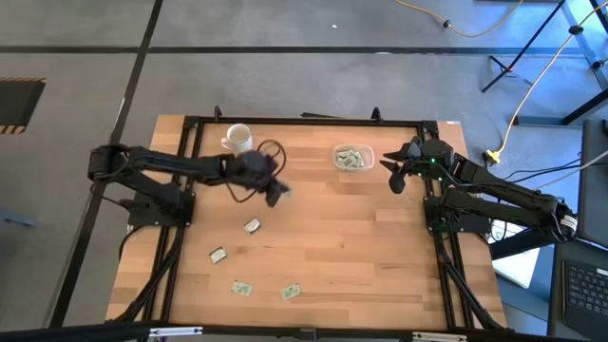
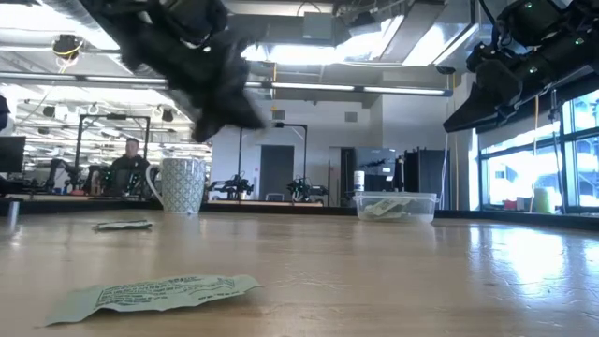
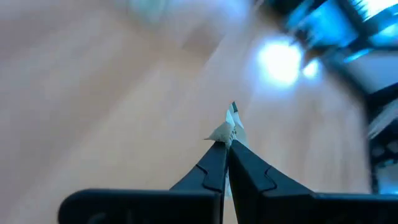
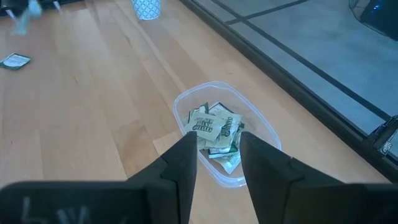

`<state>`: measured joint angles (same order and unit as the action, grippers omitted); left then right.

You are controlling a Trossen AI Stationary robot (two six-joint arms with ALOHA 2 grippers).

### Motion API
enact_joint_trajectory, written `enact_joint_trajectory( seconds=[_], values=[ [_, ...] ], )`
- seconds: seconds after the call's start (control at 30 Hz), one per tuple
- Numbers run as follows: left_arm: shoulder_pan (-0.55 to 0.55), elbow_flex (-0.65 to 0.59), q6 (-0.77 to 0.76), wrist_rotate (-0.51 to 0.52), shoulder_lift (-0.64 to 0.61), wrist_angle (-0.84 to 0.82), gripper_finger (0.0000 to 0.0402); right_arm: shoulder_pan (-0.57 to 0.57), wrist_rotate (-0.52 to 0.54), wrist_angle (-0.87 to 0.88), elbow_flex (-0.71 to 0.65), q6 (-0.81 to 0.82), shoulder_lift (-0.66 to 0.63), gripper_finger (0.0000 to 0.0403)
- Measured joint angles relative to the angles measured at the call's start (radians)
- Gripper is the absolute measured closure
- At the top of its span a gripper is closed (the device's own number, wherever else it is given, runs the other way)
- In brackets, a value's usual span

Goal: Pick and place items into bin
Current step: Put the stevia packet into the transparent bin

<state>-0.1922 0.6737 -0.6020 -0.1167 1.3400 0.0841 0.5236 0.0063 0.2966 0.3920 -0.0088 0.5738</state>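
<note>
A: Wooden table seen from above, black frame along its edges, grey floor around it. Left gripper raised over the middle of the tabletop, fingers clenched on a small pale packet, pinched at their tips in the left wrist view. Wide bare wood between that gripper and the bin.

B: And the bin?

A: Clear, shallow, rounded corners, near the far edge, right of centre. Green-and-white packets piled inside, plain in the right wrist view. Right gripper just beside the bin on its right, fingers spread, nothing between them.

B: Loose items?

A: Four packets flat on the near-left part of the table, well apart: one nearest the middle, one to its left and nearer, two close to the front edge. White mug at the far edge, behind the left arm.

B: Anything only the low view gives?

A: A crumpled packet close to the lens, printed text on it, and the patterned side of the mug. Beyond the table, an open office with strip lights and a seated person at a desk. Left gripper there a dark blur overhead.
</note>
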Motion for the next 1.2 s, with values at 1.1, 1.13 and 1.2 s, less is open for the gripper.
enact_joint_trajectory(
  seconds=[1.1, 1.13, 1.2],
  values=[
    [-0.185, 1.095, 0.499, 0.051, 0.930, -0.263, 0.0391, 0.000, 0.000, -0.015, 0.000, -0.026, 0.000, 0.0276],
    [-0.185, 1.095, 0.495, 0.052, 0.938, -0.263, 0.0392, 0.000, 0.000, -0.014, 0.000, -0.026, 0.000, 0.0276],
    [-0.185, 1.095, 0.495, 0.052, 0.952, -0.267, 0.0391, 0.000, 0.000, -0.014, 0.000, -0.026, 0.000, 0.0276]
  ],
)
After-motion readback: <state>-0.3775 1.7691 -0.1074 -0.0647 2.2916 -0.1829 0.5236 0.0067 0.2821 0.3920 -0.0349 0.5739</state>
